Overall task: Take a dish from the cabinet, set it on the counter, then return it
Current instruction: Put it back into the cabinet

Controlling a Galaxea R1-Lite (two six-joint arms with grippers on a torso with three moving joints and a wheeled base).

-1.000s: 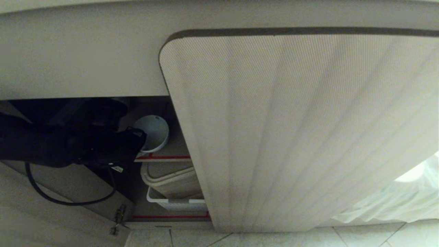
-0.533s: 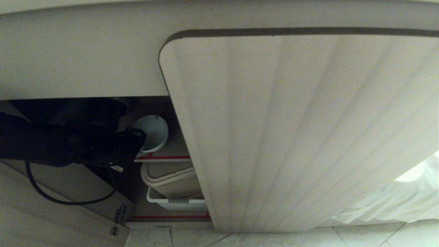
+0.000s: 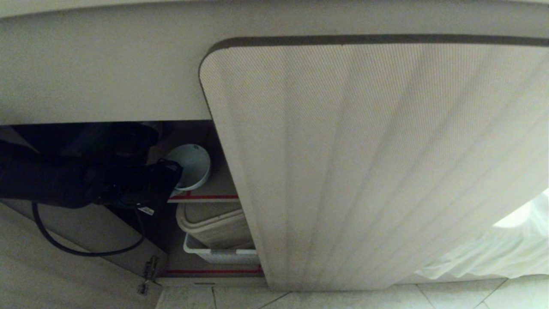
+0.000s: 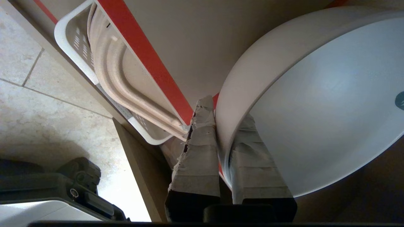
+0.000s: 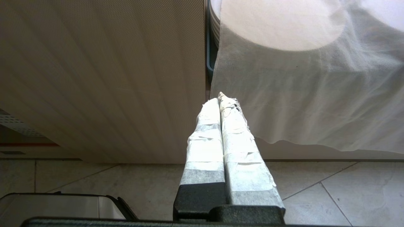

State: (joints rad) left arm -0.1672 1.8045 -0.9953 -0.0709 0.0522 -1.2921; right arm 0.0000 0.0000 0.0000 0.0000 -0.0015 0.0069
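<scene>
The dish (image 3: 194, 164), a small white bowl with a dark speck on its inner wall, sits over the upper red-edged shelf (image 3: 206, 197) inside the cabinet's open left half. My left gripper (image 3: 173, 178) reaches in from the left and is shut on the bowl's near rim. In the left wrist view one taped finger (image 4: 199, 151) lies outside the dish (image 4: 315, 110) and the other inside. Whether the bowl touches the shelf I cannot tell. The fluted cabinet door (image 3: 364, 163) on the right is shut. The counter's top is out of view. My right gripper (image 5: 221, 97) hangs shut and empty near the floor.
On the lower shelf stands a white perforated basket (image 3: 214, 255) holding beige trays (image 4: 120, 72). The opened left door with its metal hinge (image 3: 148, 270) stands below my arm. A white mesh cloth (image 5: 300, 94) hangs right of the shut door. Tiled floor (image 3: 343, 298) lies below.
</scene>
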